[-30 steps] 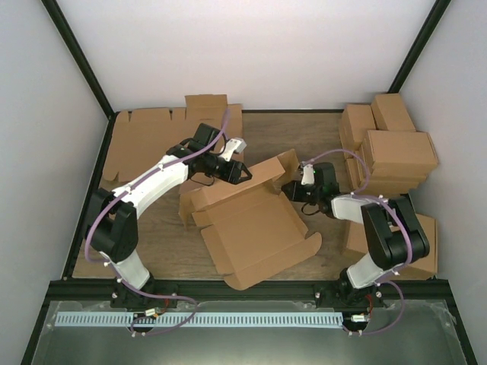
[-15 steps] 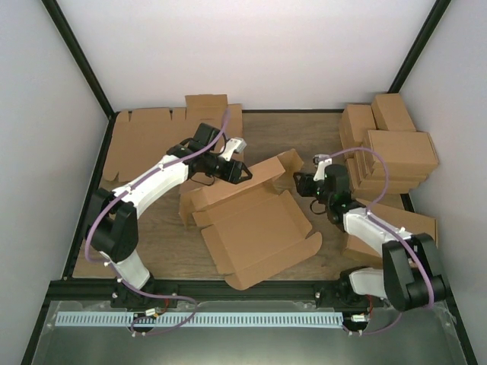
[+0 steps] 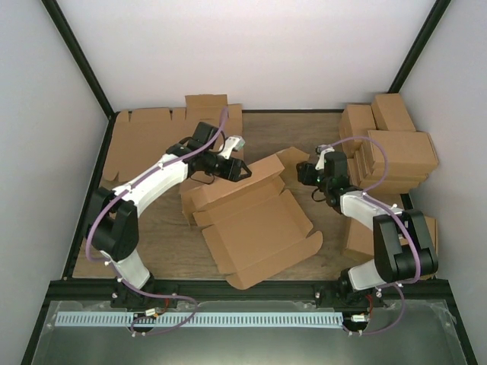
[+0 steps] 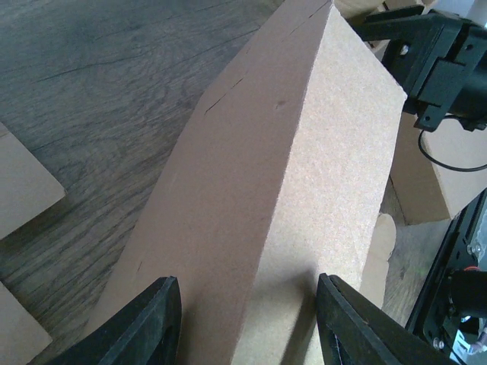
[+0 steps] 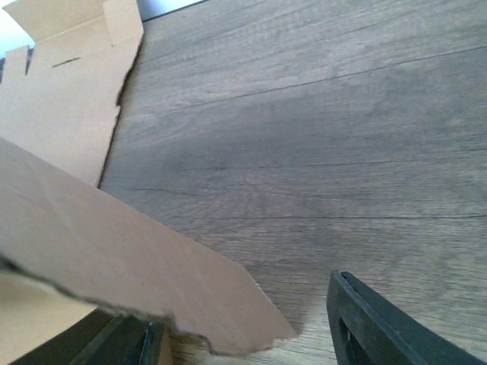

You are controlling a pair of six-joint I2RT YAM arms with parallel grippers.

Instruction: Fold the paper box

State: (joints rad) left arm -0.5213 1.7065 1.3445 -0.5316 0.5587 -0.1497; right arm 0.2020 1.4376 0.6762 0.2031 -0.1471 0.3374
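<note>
The paper box (image 3: 255,228), a brown cardboard mailer, lies half-formed in the middle of the table with its back wall (image 3: 228,190) raised. My left gripper (image 3: 242,172) is at the top of that wall. In the left wrist view its fingers (image 4: 144,323) stand on either side of the folded wall (image 4: 289,182) and pinch it. My right gripper (image 3: 304,173) hovers beside the box's right end flap (image 3: 292,161). In the right wrist view it is open (image 5: 240,308). The flap's corner (image 5: 137,266) lies over its left finger and clear of the right one.
Flat notched cardboard sheets (image 3: 144,141) lie at the back left. Several brown cartons (image 3: 392,148) are stacked at the right, with another (image 3: 356,237) near the right arm's base. Bare wood (image 5: 319,129) lies ahead of the right gripper.
My right gripper has opened and let go of the box's end flap, and its arm has swung back toward the right cartons. The left gripper holds as before.
</note>
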